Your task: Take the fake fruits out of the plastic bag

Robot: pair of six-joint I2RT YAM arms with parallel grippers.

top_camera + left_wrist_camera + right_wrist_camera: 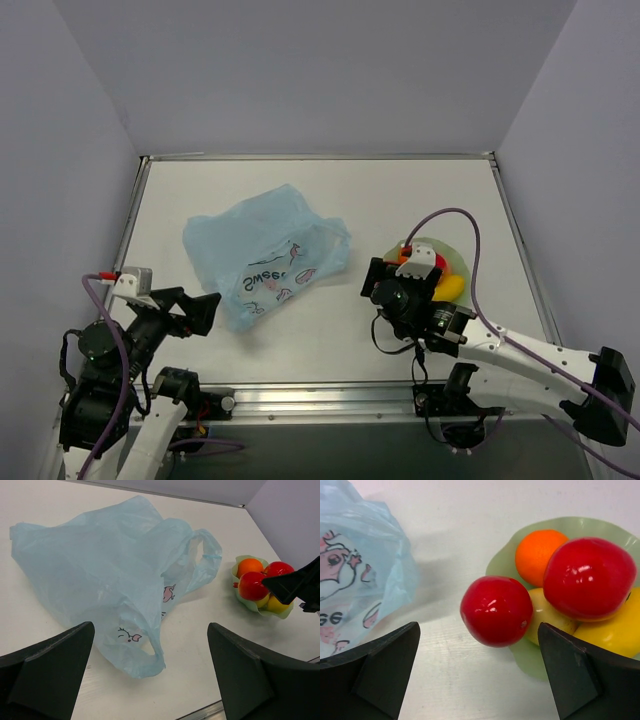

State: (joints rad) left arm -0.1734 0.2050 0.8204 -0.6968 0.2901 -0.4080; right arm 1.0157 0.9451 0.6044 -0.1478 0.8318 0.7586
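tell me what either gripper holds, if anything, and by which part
Nothing is held. Left gripper open near the plastic bag; right gripper open, clear of the red fruit.

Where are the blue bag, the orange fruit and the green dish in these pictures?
plastic bag (100, 570), left wrist view, on its crumpled middle.
orange fruit (540, 555), right wrist view, on its centre.
pale green dish (501, 564), right wrist view, on its bare left rim.
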